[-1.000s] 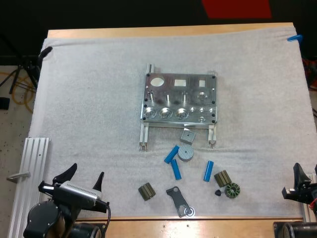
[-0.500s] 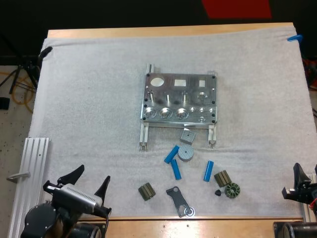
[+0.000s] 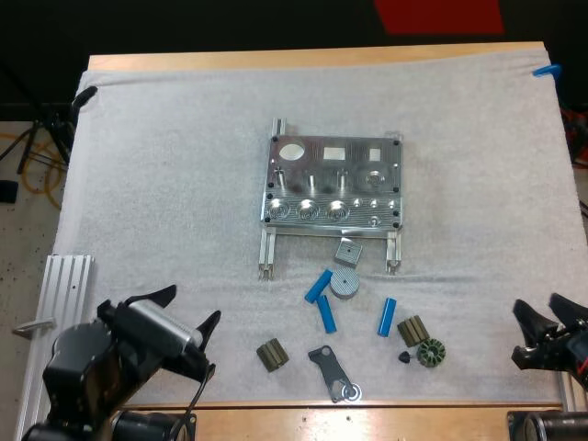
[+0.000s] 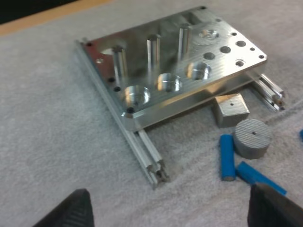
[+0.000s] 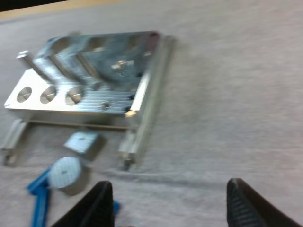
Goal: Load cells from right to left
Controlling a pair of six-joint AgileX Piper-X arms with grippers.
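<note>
- the left gripper (image 3: pixel 193 306) is hovering over the near left part of the white mat (image 3: pixel 165 165), its two black fingers spread wide and gripping nothing.
- the right gripper (image 3: pixel 537 308) is hanging at the mat's near right edge, its fingers also standing apart and empty.
- three blue cylinders are lying loose on the mat between the two grippers, well clear of both and just in front of the metal fixture (image 3: pixel 333 184).
- the first blue cylinder (image 3: pixel 318 286) and the second (image 3: pixel 326 313) are lying with their ends close together beside a round grey disc (image 3: pixel 344 283).
- the third (image 3: pixel 387 316) is lying apart to the right, next to an olive ribbed piece (image 3: pixel 412 330).
- each cylinder is showing as a short, smooth, bright blue rod lying on its side.
- the fixture is sitting flat on two slotted rails, and the three round pockets along its near edge are standing empty, with an upright pin behind each.
- a square grey block (image 3: pixel 347 251) is lying just in front of the fixture.
</note>
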